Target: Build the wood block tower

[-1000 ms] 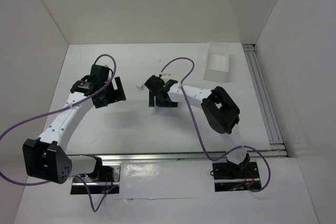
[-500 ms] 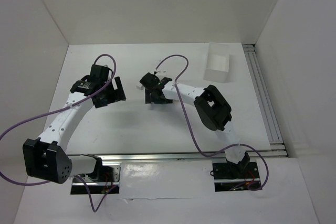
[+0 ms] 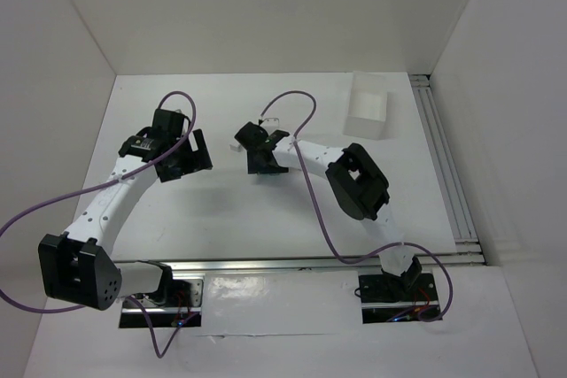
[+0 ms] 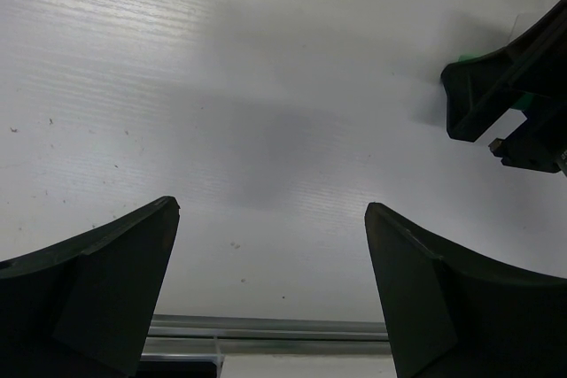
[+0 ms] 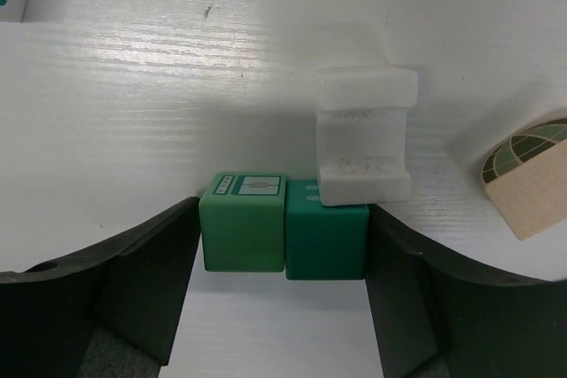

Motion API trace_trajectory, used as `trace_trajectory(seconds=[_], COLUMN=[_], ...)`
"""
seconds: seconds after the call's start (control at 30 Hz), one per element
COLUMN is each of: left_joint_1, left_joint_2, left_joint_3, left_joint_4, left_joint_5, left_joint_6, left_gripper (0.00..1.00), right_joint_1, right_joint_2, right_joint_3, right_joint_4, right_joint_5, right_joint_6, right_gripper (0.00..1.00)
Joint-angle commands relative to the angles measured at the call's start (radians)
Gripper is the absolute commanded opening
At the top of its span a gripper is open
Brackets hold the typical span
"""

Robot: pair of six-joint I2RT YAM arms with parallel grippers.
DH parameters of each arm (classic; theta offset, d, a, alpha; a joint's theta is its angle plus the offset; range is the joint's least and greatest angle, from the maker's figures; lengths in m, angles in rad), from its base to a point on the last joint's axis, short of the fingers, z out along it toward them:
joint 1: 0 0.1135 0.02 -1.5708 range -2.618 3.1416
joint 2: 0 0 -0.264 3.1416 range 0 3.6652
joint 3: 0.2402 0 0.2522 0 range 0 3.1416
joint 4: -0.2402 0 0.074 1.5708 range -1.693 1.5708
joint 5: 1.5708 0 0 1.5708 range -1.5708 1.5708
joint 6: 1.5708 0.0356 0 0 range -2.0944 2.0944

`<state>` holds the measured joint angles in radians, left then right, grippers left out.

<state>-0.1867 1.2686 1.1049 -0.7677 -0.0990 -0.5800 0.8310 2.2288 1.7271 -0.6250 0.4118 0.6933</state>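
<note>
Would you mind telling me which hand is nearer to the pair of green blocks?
Right. The right hand straddles the green blocks, one finger close beside each outer face. The left hand hangs open over the table, well off to their left.

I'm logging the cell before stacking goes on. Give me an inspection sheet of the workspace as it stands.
Surface: white table, faint specks.
Job's things: light green wooden cube and darker teal wooden cube side by side, touching; tan half-round wooden piece apart, unstacked.
Clutter: white notched block against the teal cube's far side.
Grippers: left gripper open over bare table; right gripper flanks both cubes, grip unclear.
Cables: purple cables loop off both arms.
Surroundings: clear rectangular plastic tray far right; white walls.
</note>
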Motion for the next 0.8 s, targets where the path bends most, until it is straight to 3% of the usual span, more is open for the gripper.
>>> trace_trajectory(seconds=[0.0,0.17,0.77], left_joint_1=[-0.003,-0.003,-0.003], left_joint_2=[0.0,0.0,0.009], left_joint_3=[-0.008,-0.017,-0.017], left_joint_4=[0.025,0.025,0.025], left_joint_5=[-0.005,-0.005,0.013], left_joint_6=[-0.001,-0.001,-0.001], left_gripper=[1.0,1.0,1.0], right_joint_1=[-0.001,-0.001,-0.001], right_joint_2=[0.015,0.006,-0.147], right_joint_3=[0.04,0.029,-0.227], right_joint_4=[0.007,0.007,0.015], right_joint_5=[0.038,0.038,0.016], right_joint_6=[-0.006,-0.015,-0.046], right_gripper=[0.77,0.63,0.66])
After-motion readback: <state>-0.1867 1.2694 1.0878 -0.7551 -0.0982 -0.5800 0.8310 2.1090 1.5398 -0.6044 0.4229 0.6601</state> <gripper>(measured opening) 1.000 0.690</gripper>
